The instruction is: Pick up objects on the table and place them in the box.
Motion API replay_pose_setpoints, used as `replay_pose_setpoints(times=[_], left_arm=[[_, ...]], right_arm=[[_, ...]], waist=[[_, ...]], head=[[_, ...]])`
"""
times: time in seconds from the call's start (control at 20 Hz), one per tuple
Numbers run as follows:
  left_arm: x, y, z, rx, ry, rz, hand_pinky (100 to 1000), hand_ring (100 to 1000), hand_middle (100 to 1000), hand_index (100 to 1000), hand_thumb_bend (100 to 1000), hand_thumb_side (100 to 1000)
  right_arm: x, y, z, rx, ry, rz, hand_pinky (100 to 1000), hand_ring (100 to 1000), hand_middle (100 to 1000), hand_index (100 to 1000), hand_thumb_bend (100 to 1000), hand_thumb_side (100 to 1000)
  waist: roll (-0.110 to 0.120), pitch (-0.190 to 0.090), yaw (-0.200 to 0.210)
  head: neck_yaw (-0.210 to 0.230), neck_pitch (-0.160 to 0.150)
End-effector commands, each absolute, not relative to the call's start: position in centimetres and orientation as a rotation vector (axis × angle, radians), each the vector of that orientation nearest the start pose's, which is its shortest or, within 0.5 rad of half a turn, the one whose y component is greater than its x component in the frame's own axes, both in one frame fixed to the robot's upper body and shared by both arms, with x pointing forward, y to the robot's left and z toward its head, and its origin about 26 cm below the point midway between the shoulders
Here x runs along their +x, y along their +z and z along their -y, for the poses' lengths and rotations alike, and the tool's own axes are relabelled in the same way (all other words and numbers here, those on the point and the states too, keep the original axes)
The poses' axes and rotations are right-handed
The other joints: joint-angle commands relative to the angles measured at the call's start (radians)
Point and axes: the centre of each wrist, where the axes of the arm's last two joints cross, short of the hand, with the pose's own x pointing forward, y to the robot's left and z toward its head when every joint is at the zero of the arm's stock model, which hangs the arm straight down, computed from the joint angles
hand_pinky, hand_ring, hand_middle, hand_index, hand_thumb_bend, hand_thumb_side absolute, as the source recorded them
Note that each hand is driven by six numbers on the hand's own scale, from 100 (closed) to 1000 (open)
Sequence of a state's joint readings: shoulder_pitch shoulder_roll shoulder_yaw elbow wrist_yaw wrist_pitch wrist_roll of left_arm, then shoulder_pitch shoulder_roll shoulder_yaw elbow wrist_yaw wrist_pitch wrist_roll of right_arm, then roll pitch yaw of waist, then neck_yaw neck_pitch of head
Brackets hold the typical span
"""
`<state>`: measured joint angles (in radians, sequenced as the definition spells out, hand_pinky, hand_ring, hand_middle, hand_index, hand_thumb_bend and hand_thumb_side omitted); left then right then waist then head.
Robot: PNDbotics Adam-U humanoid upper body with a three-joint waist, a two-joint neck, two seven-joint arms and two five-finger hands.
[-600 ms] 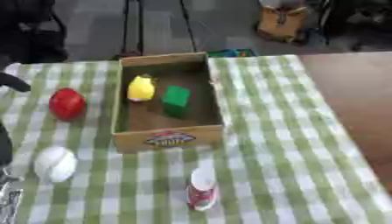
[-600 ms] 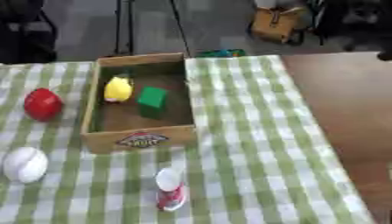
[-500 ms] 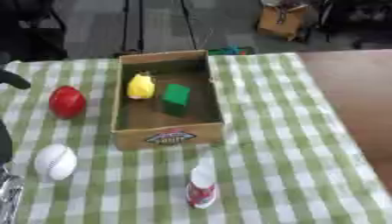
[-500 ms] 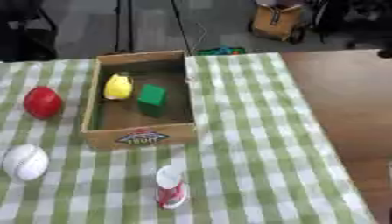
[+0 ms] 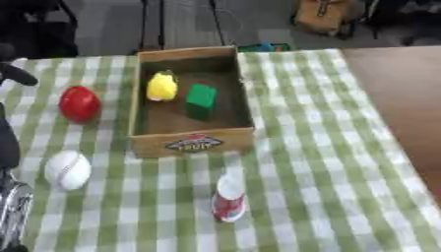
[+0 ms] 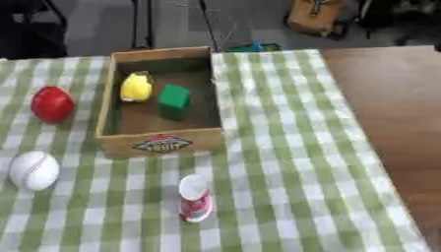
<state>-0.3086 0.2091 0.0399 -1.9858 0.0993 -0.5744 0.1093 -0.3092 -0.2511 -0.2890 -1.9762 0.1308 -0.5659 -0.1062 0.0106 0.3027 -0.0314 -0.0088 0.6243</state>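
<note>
An open cardboard box [image 5: 194, 142] stands on the green checked cloth, a little left of the middle. Inside it lie a yellow rounded object [image 5: 161, 87] and a green block [image 5: 202, 96]. A red ball [image 5: 79, 104] sits on the cloth left of the box. A white baseball [image 5: 67, 170] lies nearer, at the front left. In front of the box stands a small red and white cup [image 5: 229, 199]. Part of my left hand [image 5: 12, 209], silver and dark, shows at the lower left edge, apart from the baseball. My right hand shows in neither view.
The checked cloth [image 5: 327, 147] ends at the right on bare brown tabletop [image 6: 388, 108]. A black part of my left arm [image 5: 15, 73] juts in at the left edge, above the red ball. Beyond the far edge are floor, stands and a brown bag.
The whole picture has shifted slightly, so the camera moved. Nothing on the table has changed place.
</note>
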Motion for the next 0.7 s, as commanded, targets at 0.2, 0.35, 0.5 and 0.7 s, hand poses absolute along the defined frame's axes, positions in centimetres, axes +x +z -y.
replay_pose_setpoints(times=[0.2,0.35,0.5,0.7], left_arm=[[30.2,20.0,-25.0,0.078,0.066,-3.401,455,660,775,809,186,1000],[30.2,20.0,-25.0,0.084,0.076,-3.407,456,660,774,809,186,1000],[30.2,19.9,-25.0,0.088,0.083,-3.411,456,660,774,808,186,1000],[30.1,19.7,-25.0,0.098,0.102,-3.424,456,660,773,806,185,1000]], right_arm=[[29.8,24.7,31.6,0.697,-0.348,-3.215,657,709,742,801,421,1000],[30.7,28.3,30.3,0.751,-0.61,-3.077,724,756,784,844,482,1000],[31.7,29.9,29.6,0.805,-0.764,-2.979,743,771,799,859,516,1000],[34.3,33.5,28.1,0.938,-1.224,-2.681,809,829,847,917,711,1000]], waist=[[-0.008,-0.021,0.001],[-0.016,-0.031,0.005],[-0.02,-0.036,0.008],[-0.032,-0.049,0.017]], head=[[-0.006,0.01],[-0.017,0.016],[-0.023,0.02],[-0.039,0.027]])
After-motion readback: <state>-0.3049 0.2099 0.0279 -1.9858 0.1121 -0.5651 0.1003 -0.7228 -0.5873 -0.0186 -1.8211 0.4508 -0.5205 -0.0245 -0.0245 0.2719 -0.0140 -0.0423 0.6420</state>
